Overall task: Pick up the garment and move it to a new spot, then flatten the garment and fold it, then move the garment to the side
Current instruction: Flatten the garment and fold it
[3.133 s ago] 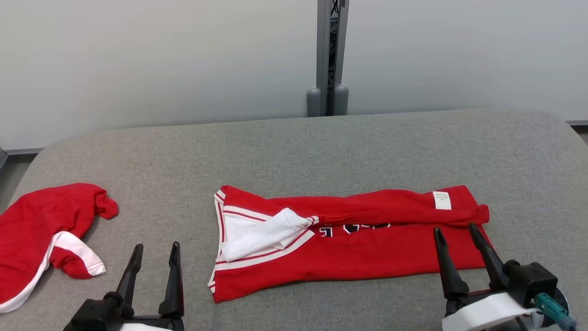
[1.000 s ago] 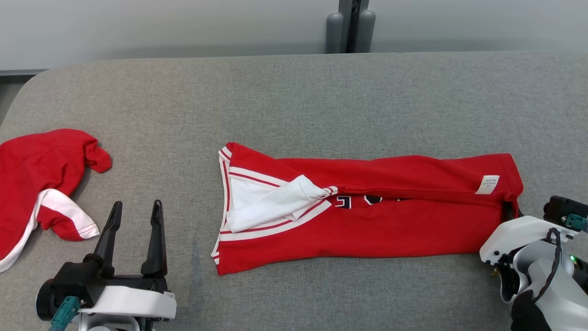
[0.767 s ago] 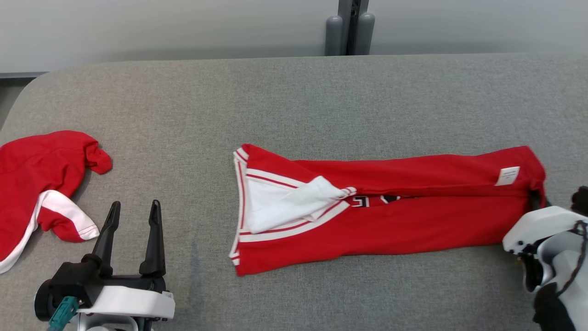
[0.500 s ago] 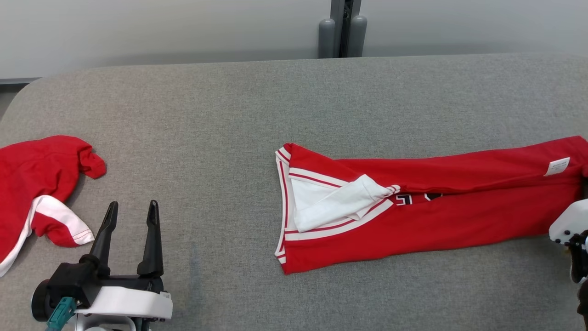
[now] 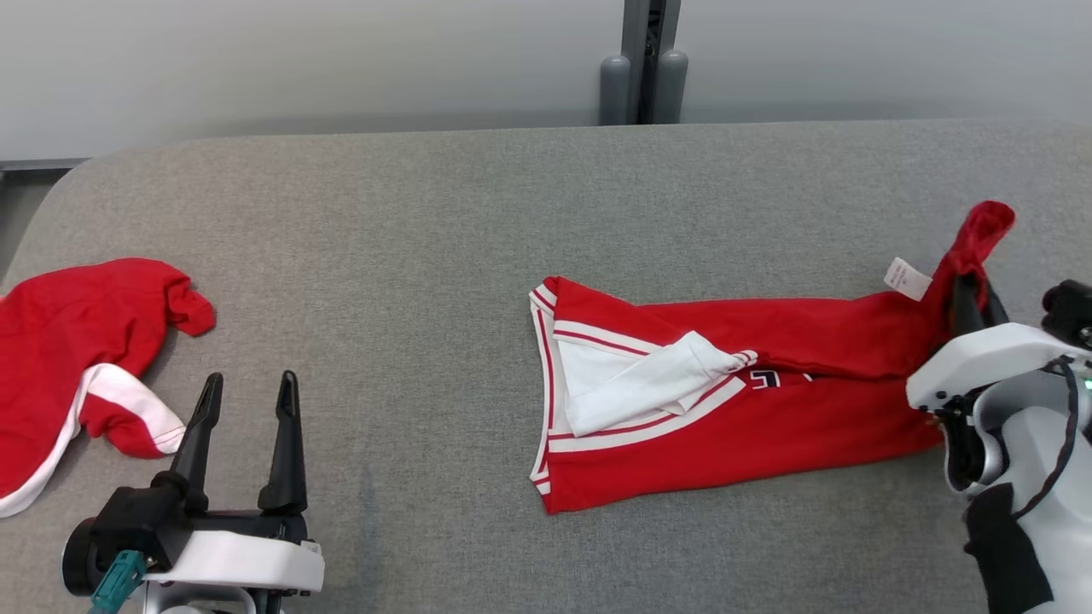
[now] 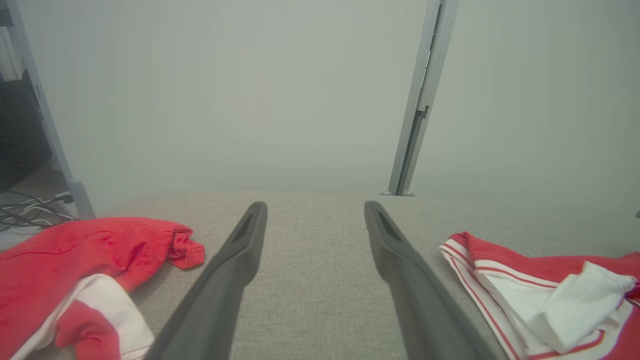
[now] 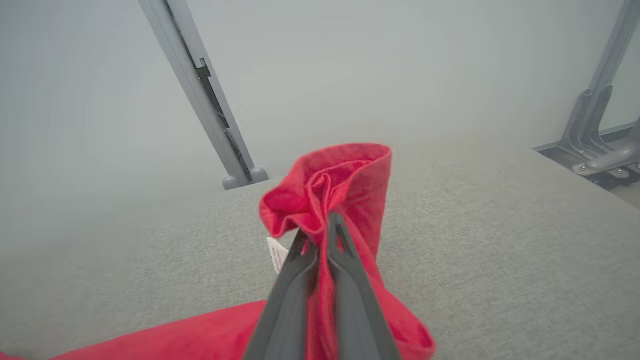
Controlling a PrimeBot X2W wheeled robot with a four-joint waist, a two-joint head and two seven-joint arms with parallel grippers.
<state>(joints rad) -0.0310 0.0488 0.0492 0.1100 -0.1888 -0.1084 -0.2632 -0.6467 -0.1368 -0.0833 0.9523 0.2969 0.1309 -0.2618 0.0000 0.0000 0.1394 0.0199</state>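
Note:
The garment (image 5: 751, 409) is a red jersey with white trim, folded into a long strip across the grey cushion (image 5: 478, 222). Its white-trimmed end (image 6: 540, 305) points toward the middle. My right gripper (image 5: 968, 294) is shut on the garment's right end (image 7: 340, 190) and holds that end raised off the cushion, with a white label (image 5: 906, 278) hanging beside it. My left gripper (image 5: 243, 392) stands open at the lower left, with nothing between its fingers (image 6: 235, 280), well left of the garment.
A second red and white piece of clothing (image 5: 77, 358) lies crumpled at the cushion's left edge, close to my left gripper. A grey post (image 5: 644, 60) stands behind the cushion against the pale wall. Metal brackets (image 7: 595, 135) sit past the cushion's right side.
My right gripper closed on the garment's right end, dragged the garment to the right across the cushion, and now lifts that end. The left gripper stayed in place.

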